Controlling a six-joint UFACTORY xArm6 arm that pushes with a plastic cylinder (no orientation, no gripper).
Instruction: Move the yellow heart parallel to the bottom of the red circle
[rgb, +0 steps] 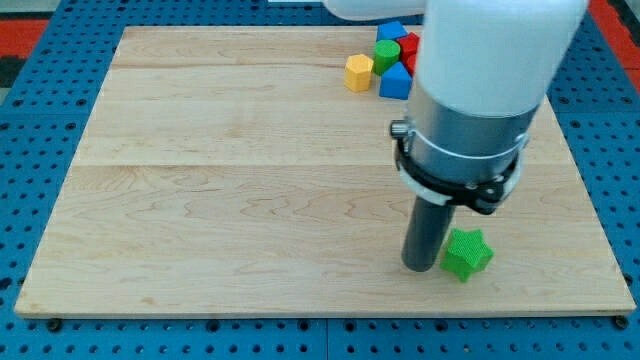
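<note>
My tip (420, 267) rests on the board near the view's bottom right, touching the left side of a green star block (467, 254). A cluster of blocks sits at the view's top, right of centre: a yellow block (359, 72), a blue block (396, 82), a green block (388, 52), a second blue block (391, 31) and a red block (410, 50) partly hidden behind my arm (480, 80). I cannot make out a heart or circle shape. The yellow block is far from my tip.
The wooden board (230, 190) lies on a blue perforated table (40, 150). My arm's wide white and grey body covers the board's upper right and may hide more blocks.
</note>
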